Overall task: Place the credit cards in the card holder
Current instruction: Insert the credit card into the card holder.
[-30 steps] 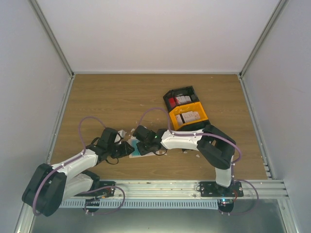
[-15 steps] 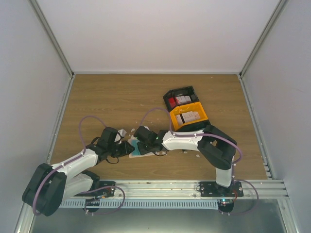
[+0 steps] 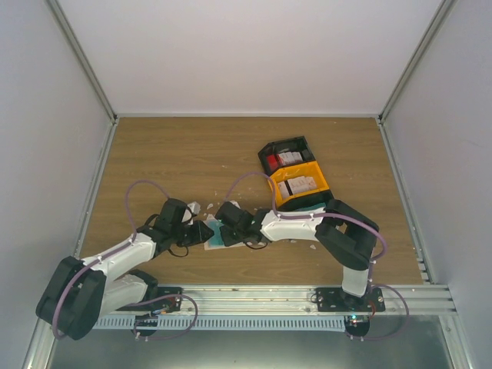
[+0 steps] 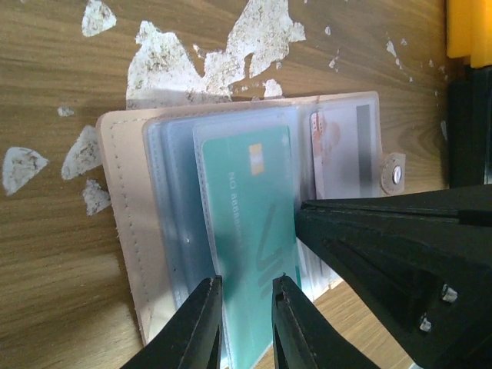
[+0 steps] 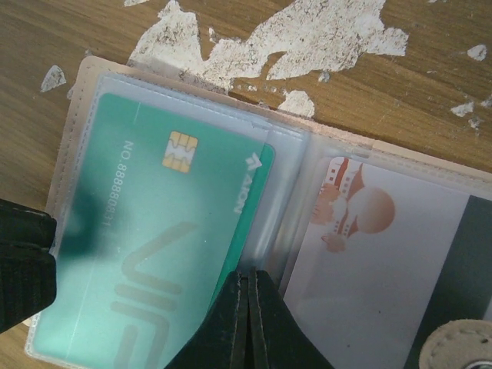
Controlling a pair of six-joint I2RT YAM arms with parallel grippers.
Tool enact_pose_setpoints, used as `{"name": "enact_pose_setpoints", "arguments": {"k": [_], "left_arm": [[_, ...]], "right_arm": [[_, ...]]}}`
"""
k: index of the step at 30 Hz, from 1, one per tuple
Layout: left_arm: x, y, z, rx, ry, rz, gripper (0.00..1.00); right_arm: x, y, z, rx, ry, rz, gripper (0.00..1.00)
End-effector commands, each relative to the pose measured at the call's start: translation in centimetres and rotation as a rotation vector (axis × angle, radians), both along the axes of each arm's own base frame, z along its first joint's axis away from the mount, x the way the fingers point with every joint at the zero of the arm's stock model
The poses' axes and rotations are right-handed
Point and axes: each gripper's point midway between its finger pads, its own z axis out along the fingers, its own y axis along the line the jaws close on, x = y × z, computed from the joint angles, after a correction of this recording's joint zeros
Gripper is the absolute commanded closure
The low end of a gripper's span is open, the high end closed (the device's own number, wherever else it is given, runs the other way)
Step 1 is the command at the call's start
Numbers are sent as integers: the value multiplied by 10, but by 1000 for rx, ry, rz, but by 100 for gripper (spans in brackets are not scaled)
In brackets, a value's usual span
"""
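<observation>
**Item 1, card holder [image 4: 121, 231].** We record a beige folding wallet lying open on the wooden table [image 3: 192, 161], at the near middle between the two arms. Its clear inner sleeves face up, and its snap tab [image 4: 394, 175] is on the edge towards the bins.

**Item 2, teal card [image 5: 146, 231].** It has a gold chip and lies flat under a clear sleeve on one half of the wallet. We cannot tell whether it is pushed fully home.

**Item 3, white card [image 5: 369, 261].** It carries an orange picture and a dark stripe, and sits in the sleeve of the other half, next to the snap tab.

**Item 4, left pincer [image 4: 244, 296].** The fingers stand a little apart, and the lower edge of the teal card's sleeve shows in the gap. We cannot tell whether the tips press on the sleeve.

**Item 5, right pincer [image 5: 247, 280].** The fingers are closed together with nothing between them. The joined tip rests at the teal card's edge beside the wallet's fold.

**Item 6, black bin [image 3: 286, 156].** It stands at the far right, well apart from the wallet, and holds red and white cards.

**Item 7, yellow bin [image 3: 298, 184].** It touches the black bin on the near side and holds pale cards.

**Item 8, white scraps [image 4: 231, 46].** They are scattered on the table just beyond the wallet.
</observation>
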Motion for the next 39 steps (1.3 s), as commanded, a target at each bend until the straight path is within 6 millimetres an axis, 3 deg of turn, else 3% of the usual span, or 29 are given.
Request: {"name": "enact_pose_setpoints", "arguments": {"k": [1,13,23,28,32,39], "left_arm": [[12,-5,17,-16,-68,-13,78],[7,-15,11,-61,-19,-44,74],[-1,-37,28,-255,10,-77,74],[4,-21,15,-151,17,4,73],[6,-2,8,-58,12,72,65],[0,1,-1,-34,27,72,61]], "right_arm": [[-18,-25,-29,-106,63,9,99],[-19,-27,-28,-84,67,6,100],[-17,-23,-18,18,92,-2,100],[-16,-28,-20,20,96,-20,99],[-15,-33,-21,15,99,-36,99],[-14,-32,-19,20,96,-38,99]]}}
